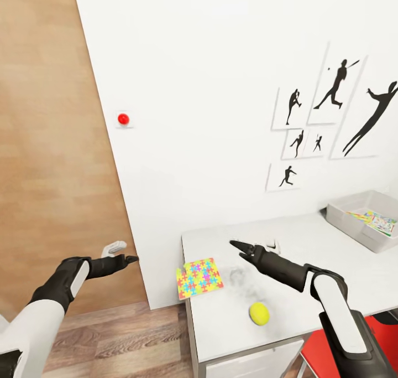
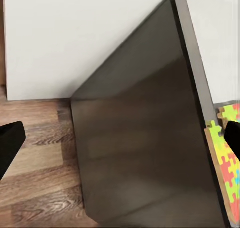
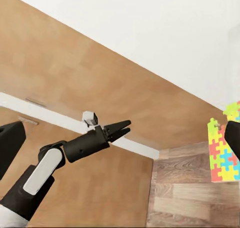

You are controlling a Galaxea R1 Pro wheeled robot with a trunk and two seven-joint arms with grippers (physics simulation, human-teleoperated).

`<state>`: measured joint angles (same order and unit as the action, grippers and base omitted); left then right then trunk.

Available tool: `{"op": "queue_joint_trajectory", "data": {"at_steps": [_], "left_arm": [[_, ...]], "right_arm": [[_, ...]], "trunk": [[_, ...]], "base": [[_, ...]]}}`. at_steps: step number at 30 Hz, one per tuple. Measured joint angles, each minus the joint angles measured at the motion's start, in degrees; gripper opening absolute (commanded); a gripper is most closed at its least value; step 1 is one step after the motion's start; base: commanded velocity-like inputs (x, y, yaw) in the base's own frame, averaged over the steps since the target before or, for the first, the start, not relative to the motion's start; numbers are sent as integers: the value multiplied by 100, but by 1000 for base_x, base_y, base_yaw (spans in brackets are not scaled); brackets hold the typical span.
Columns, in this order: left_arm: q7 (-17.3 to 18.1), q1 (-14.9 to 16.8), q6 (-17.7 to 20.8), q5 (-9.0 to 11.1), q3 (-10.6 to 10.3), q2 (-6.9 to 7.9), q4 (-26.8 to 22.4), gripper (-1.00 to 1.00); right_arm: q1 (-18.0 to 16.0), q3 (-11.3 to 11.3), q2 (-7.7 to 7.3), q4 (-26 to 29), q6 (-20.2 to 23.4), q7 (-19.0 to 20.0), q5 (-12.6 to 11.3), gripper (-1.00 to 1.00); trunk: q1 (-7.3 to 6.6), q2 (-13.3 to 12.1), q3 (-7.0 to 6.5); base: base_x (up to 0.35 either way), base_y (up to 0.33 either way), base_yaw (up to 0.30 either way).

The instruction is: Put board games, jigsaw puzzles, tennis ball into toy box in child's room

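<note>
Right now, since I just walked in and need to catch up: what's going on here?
A two-armed robot is tidying toys on the table. Neither arm holds anything. The right gripper hovers above the tabletop beyond the jigsaw puzzle, which overhangs the table's left edge. The tennis ball lies loose nearer the robot. The left gripper hangs off the table's left side, over the floor. The toy box at the far right already holds a colourful box.

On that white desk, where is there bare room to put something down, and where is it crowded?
The table is bare between the right gripper and the toy box, and along the front edge right of the tennis ball. The left corner is tighter: the jigsaw puzzle overhangs the edge there, and the right arm reaches across above the top.
</note>
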<state>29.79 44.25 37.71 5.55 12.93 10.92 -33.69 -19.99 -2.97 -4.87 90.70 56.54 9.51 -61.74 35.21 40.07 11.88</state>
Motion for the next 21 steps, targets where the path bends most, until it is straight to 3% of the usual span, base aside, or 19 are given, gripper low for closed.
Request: {"op": "queue_joint_trajectory", "data": {"at_steps": [1,3,8,12,21], "left_arm": [[29,2,6,10,1,-7,1,100],[67,6,17,20,3,-15,3,100],[184,8,28,27,4,-32,4,100],[519,9,34,34,5,-32,3,100],[1632,9,371,32,3,34,2,100]], "right_arm": [[0,-103,-32,-2,143,215,-21,100],[0,-262,-86,-4,301,1013,-50,100],[0,-390,-129,-5,320,2685,30,100],[7,-419,-131,-8,319,3027,63,100],[9,-434,-120,-8,307,3113,70,100]], "trunk": [[22,40,18],[66,121,54],[176,322,144],[264,482,216],[462,844,378]], "base": [[0,0,0],[0,0,0],[0,0,0],[0,0,0],[0,0,0]]}}
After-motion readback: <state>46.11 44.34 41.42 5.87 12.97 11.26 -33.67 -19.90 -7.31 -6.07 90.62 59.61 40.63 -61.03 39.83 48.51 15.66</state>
